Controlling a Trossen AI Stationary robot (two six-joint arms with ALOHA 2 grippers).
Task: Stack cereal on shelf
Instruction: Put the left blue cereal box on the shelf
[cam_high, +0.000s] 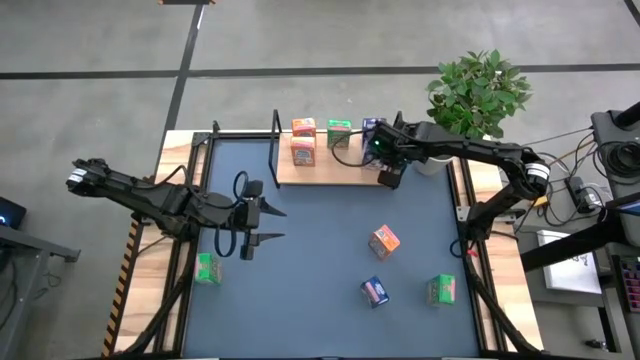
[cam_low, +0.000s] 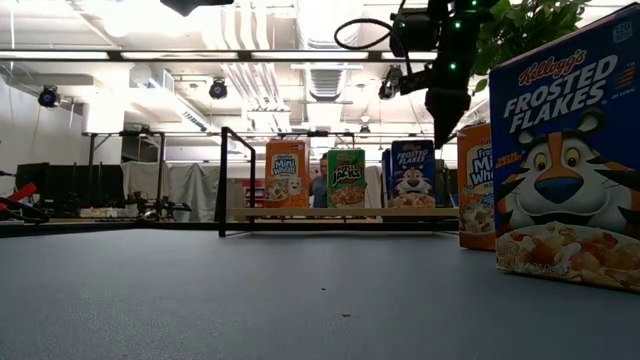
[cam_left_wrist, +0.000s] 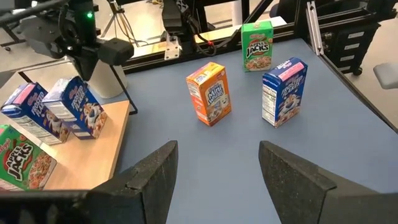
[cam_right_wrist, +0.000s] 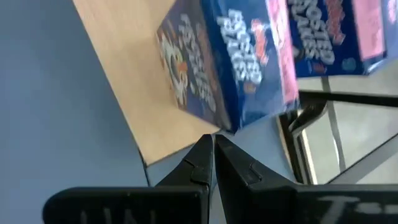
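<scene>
The shelf (cam_high: 330, 170), a light-wood board with a black frame, lies at the table's far edge. On it stand two orange boxes (cam_high: 303, 140), a green box (cam_high: 339, 133) and blue boxes (cam_high: 372, 129). Three loose boxes stand on the table: orange (cam_high: 384, 241), blue (cam_high: 374, 291) and green (cam_high: 441, 289). Another green box (cam_high: 207, 268) stands at the left edge. My right gripper (cam_right_wrist: 213, 146) is shut and hangs above the board's near right corner (cam_right_wrist: 155, 149), beside the blue boxes (cam_right_wrist: 236, 68). My left gripper (cam_left_wrist: 214, 165) is open over the table's left half, pointing toward the loose boxes.
A potted plant (cam_high: 478, 92) stands behind the shelf's right end. The shelf's black posts (cam_low: 224, 180) rise at its left end. In the low view, a blue box (cam_low: 565, 150) and an orange box (cam_low: 477, 185) stand close to the camera. Bare table lies between my left gripper and the loose boxes.
</scene>
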